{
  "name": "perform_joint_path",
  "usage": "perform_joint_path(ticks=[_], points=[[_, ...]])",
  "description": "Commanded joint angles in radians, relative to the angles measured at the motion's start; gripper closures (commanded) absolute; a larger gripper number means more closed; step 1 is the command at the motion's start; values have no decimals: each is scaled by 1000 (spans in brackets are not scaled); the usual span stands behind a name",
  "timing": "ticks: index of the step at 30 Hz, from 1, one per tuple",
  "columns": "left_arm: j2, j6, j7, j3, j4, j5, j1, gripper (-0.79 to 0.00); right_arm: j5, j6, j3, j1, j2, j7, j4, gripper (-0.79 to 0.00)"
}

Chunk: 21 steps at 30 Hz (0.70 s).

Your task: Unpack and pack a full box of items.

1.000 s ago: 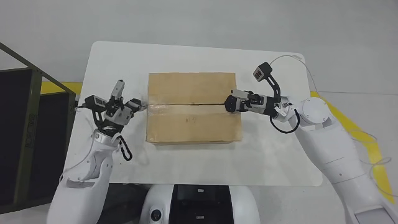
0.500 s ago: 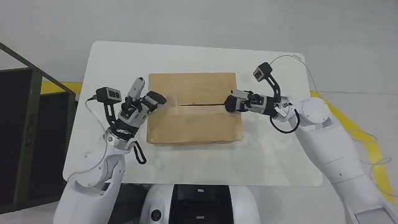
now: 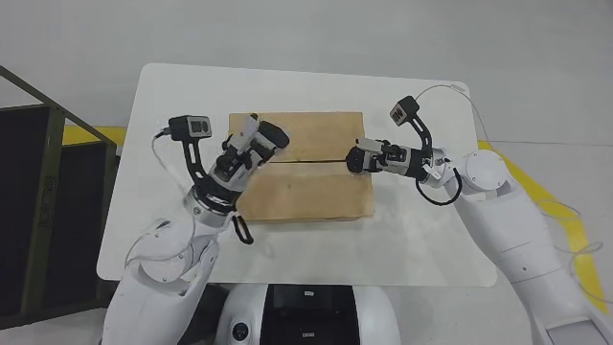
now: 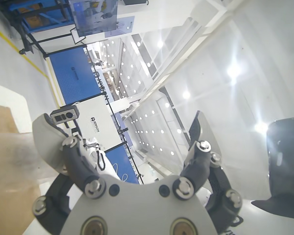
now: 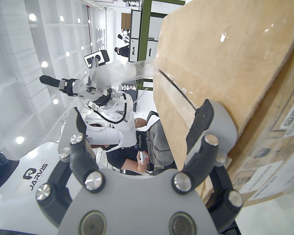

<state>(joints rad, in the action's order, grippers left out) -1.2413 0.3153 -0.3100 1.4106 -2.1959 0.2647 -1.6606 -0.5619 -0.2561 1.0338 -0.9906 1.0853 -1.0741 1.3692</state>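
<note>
Top camera sat above the arms, faced down, took in the table (image 3: 172, 105) and the box (image 3: 306, 187) from well off. Left wrist camera rode close behind the left gripper (image 4: 121, 121), tilted up at the ceiling lights (image 4: 232, 70), a box corner at its edge. Right wrist camera rode close behind the right gripper (image 5: 140, 110), sighted along the box top toward the left gripper. All three shared the box.

A white table (image 3: 421, 240) bears one closed cardboard box (image 3: 316, 187).
</note>
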Motion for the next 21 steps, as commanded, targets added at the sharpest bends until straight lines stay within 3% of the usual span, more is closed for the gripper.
perform_joint_path(ticks=[1,6,16,21], points=[[0,37,3,11,-4,20,-1,-785,0,0,0,0,0,0,0,-785],[1,70,-4,46,-19,52,12,-785,0,0,0,0,0,0,0,-785],[4,-30,-43,65,-59,62,93,-785,0,0,0,0,0,0,0,-785],[6,-38,-15,119,-54,67,55,-785,0,0,0,0,0,0,0,-785]])
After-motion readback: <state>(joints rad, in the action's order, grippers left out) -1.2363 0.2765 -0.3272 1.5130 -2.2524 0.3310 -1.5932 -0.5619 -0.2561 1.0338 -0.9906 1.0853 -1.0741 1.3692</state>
